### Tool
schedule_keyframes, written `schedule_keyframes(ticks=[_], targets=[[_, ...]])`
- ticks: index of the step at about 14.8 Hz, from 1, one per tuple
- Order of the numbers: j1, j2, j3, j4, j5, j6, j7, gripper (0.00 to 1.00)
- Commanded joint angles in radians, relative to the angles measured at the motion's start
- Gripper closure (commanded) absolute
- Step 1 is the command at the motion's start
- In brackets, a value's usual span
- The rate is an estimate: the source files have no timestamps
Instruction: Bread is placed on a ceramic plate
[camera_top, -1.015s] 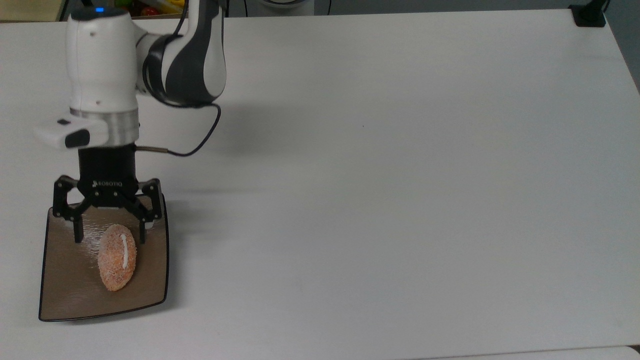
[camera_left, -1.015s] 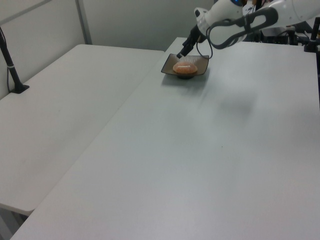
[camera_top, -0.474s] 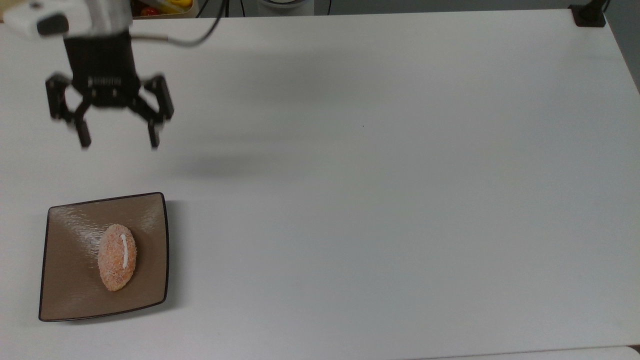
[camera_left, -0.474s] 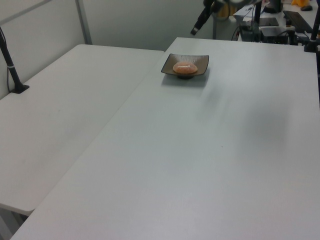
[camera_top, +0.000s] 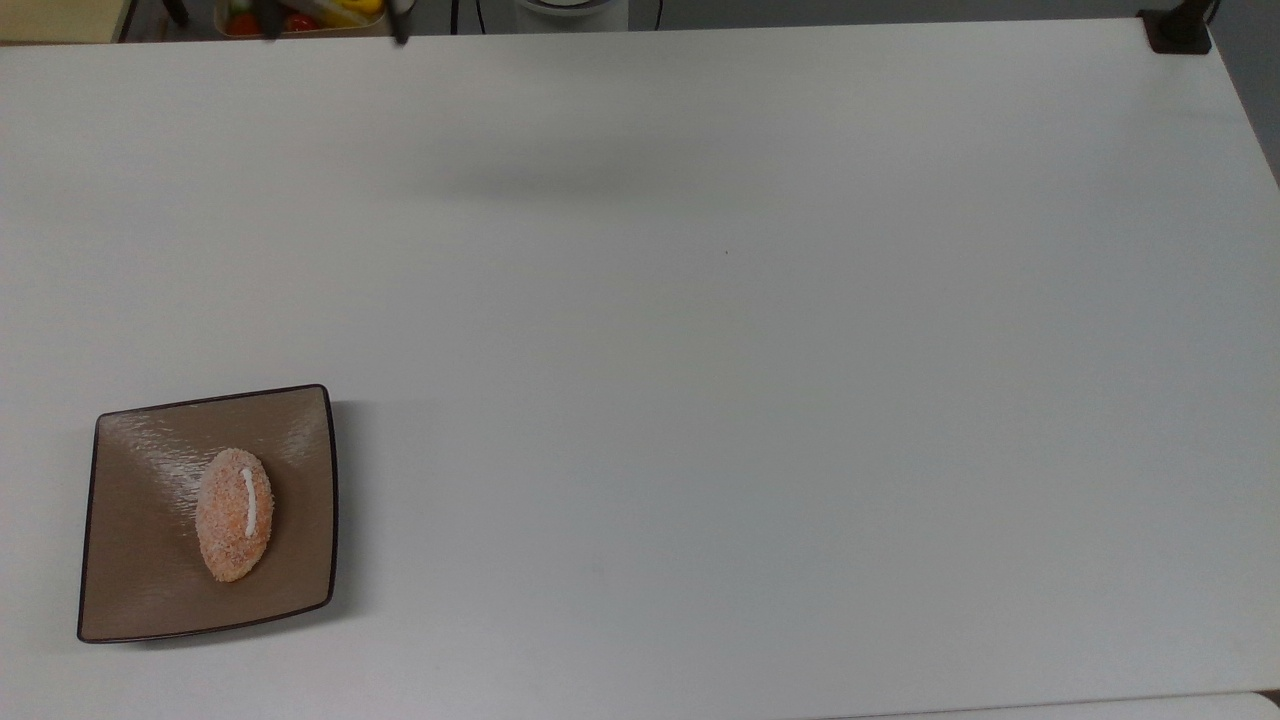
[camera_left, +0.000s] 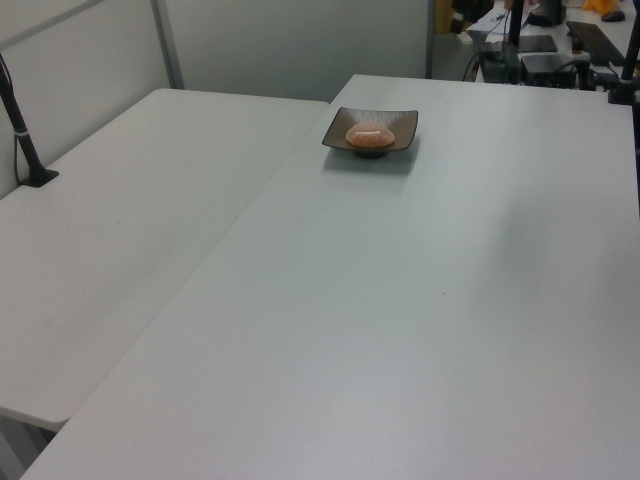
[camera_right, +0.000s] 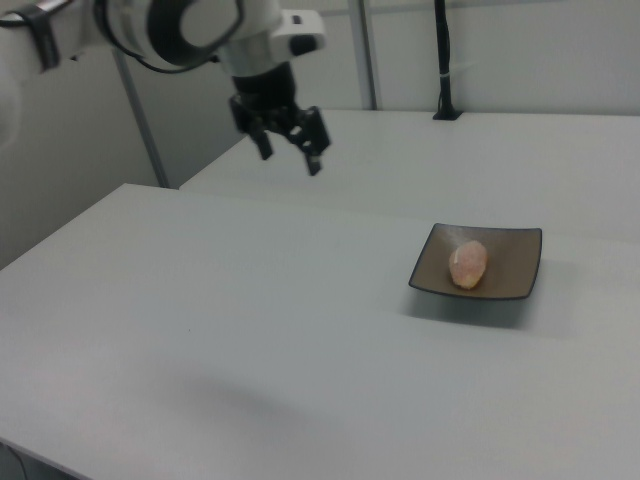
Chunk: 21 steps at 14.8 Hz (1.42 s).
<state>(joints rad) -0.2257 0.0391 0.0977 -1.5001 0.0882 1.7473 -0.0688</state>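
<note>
The bread (camera_top: 235, 515), a small oval orange-pink bun with a thin white stripe, lies on the ceramic plate (camera_top: 300, 430), a tan-brown square dish near the front left corner of the table in the top view. The left view shows the bread (camera_left: 370, 134) and the plate (camera_left: 336, 139) at the far end of the table. In the right view, my gripper (camera_right: 290, 160) hangs open and holds nothing. It is high above the table and well to the right view's left of the bread (camera_right: 467, 263) and plate (camera_right: 515, 250).
A black clamp post (camera_top: 1180, 30) stands at the table's far right corner in the top view. A second white table (camera_left: 120, 200) adjoins on the left view's left, with a black post (camera_left: 20, 120) on it. Colourful items (camera_top: 300, 15) sit beyond the far edge.
My open gripper has risen from just over the plate and drawn back past the table's far edge in the top view. The bread stays on the plate.
</note>
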Motion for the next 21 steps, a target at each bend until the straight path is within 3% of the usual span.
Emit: schedule_keyframes(ticks=[1, 4, 7, 11, 17, 21], targets=[[0.075, -0.09, -0.018, -0.058, 0.013, -0.144, 0.186, 0.0], [0.159, -0.125, -0.018, -0.063, -0.024, -0.241, 0.322, 0.0], [0.261, -0.131, -0.029, -0.071, -0.033, -0.255, 0.333, 0.0], [0.382, -0.127, -0.137, -0.091, -0.031, -0.178, 0.253, 0.0], [0.388, -0.124, -0.16, -0.141, -0.035, -0.035, 0.078, 0.0], [0.394, -0.114, -0.165, -0.143, -0.035, -0.02, 0.072, 0.0]])
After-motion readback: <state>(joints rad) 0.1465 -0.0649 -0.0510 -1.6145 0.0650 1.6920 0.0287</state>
